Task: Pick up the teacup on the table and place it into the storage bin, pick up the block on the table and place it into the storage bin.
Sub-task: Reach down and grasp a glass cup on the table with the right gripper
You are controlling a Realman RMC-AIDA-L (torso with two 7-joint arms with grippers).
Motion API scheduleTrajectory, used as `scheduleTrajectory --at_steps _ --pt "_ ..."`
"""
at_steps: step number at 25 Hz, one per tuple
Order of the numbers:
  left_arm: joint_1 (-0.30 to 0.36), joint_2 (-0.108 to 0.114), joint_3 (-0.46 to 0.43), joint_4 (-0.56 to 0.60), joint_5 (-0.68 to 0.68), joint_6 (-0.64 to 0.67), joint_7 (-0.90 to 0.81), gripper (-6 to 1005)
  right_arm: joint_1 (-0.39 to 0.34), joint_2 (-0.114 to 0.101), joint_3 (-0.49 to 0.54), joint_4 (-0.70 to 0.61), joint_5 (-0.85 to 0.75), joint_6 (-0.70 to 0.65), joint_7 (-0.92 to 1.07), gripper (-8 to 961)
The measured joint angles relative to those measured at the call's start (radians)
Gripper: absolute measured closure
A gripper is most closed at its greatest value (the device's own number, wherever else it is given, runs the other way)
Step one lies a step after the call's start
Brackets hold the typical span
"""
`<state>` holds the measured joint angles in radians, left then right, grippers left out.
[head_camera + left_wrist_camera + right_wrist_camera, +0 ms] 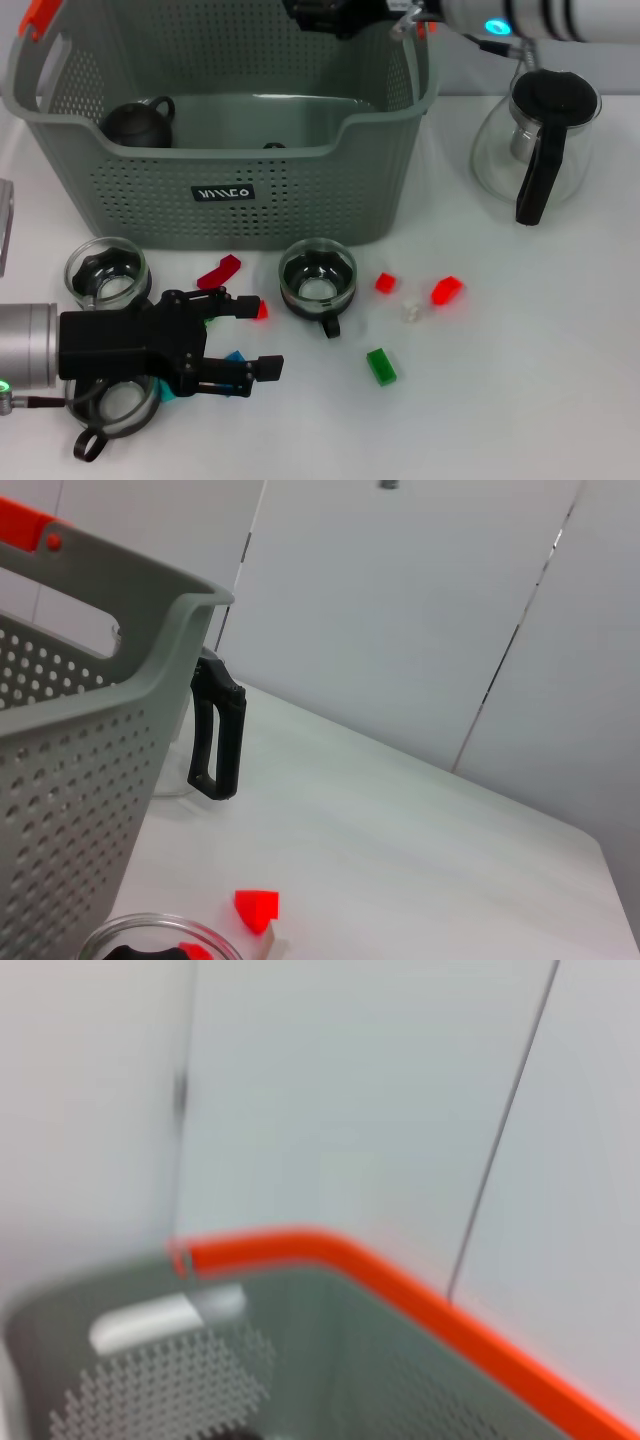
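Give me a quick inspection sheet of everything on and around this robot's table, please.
Surface: white table.
Job's things: storage bin at the back, dark teapot inside; glass teacups and red block, green block in front.
Clutter: glass pitcher beside the bin.
Grippers: left gripper open, low near the front cups; right gripper above the bin's far rim.
Cables: a dark one at the left arm's wrist.
Surroundings: pale wall panels.

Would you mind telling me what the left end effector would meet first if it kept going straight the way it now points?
Probably the glass teacup with the black handle, which lies ahead of the open left end effector, slightly towards the storage bin. Height is unclear, so it might pass above the rim; the green block sits just off that line.
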<state>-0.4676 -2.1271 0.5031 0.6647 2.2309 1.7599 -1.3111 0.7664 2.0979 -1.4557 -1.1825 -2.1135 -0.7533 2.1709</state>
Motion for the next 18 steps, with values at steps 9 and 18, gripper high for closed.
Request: scheduleTrajectory --at_steps 9,18 --pt "0.002 0.002 0.002 0.004 0.010 0.001 0.039 97 -0.101 -0.003 0.231 -0.090 0.252 -0.455 -0.084 306" --pt "0.004 0.003 0.000 0.004 0.012 0.026 0.042 96 -0.121 -0.018 0.320 -0.102 0.214 -0.810 -0.135 250"
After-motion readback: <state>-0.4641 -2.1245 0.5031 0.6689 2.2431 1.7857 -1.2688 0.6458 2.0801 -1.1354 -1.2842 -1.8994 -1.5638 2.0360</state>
